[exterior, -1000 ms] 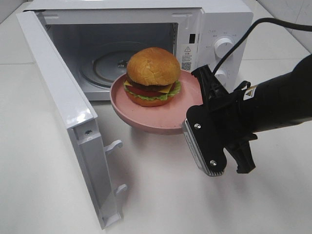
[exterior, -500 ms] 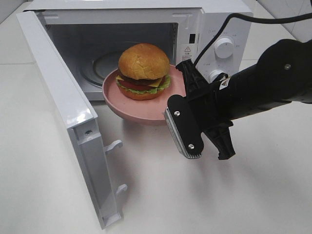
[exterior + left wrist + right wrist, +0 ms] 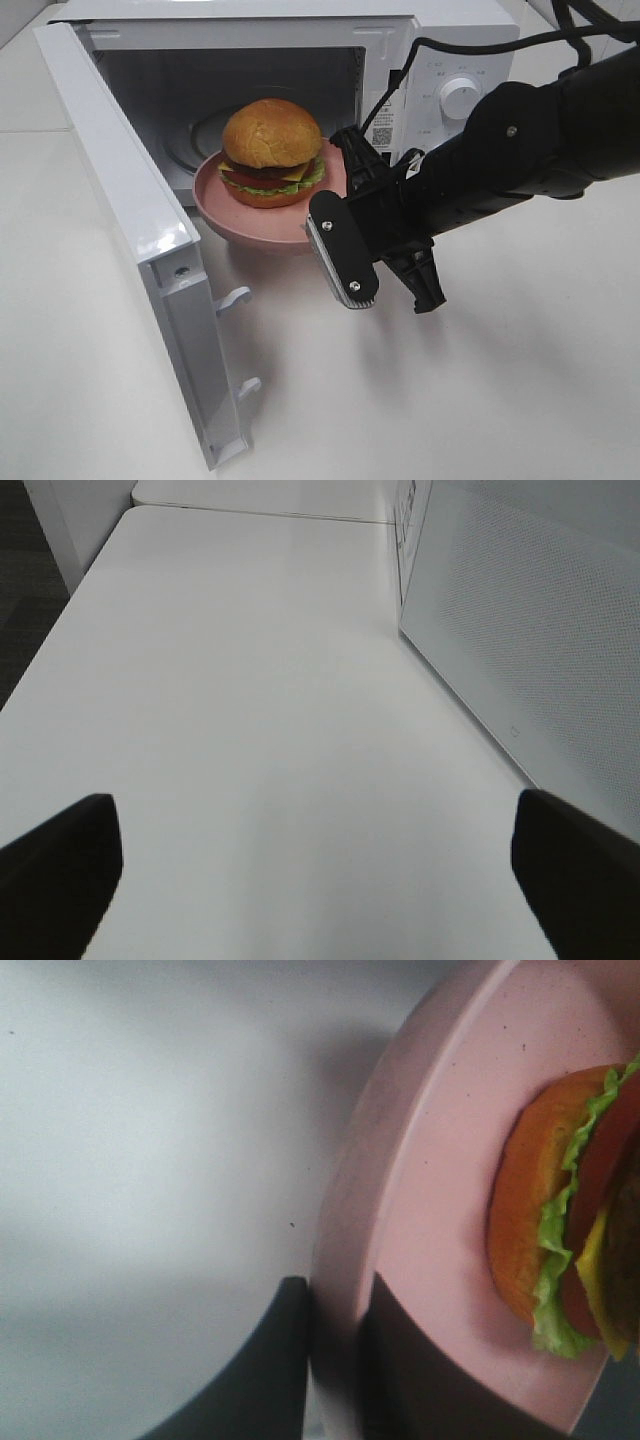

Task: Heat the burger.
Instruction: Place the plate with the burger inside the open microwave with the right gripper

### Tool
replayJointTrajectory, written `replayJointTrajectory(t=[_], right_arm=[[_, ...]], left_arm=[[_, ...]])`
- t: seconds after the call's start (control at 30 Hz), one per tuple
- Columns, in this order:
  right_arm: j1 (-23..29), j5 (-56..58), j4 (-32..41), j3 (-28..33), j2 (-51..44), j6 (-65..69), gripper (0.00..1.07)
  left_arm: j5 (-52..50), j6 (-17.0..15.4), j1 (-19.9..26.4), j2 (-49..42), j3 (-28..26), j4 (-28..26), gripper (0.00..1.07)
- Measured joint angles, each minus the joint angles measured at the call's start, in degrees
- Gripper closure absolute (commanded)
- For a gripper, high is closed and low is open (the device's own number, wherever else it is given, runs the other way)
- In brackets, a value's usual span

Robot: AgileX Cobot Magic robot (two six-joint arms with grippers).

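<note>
I see the burger (image 3: 270, 150) with golden-brown bun, green lettuce, red tomato, yellow cheese; the plate (image 3: 225, 212) is pink; the microwave (image 3: 440, 40) and the surface (image 3: 500, 400) are white, my right hand (image 3: 338, 190) black.

A lab test bench — plain white table (image 3: 520, 400), white microwave (image 3: 470, 60), cabled robot arm (image 3: 540, 150).
</note>
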Motion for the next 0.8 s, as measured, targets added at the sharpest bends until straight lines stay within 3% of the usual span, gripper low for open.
replayJointTrajectory(t=[0.8], right_arm=[[-0.06, 2.01, -1.20, -16.33, 12.78, 4.53, 1.01]], left_arm=[[0.00, 0.00, 0.00, 0.00, 0.00, 0.00, 0.09]])
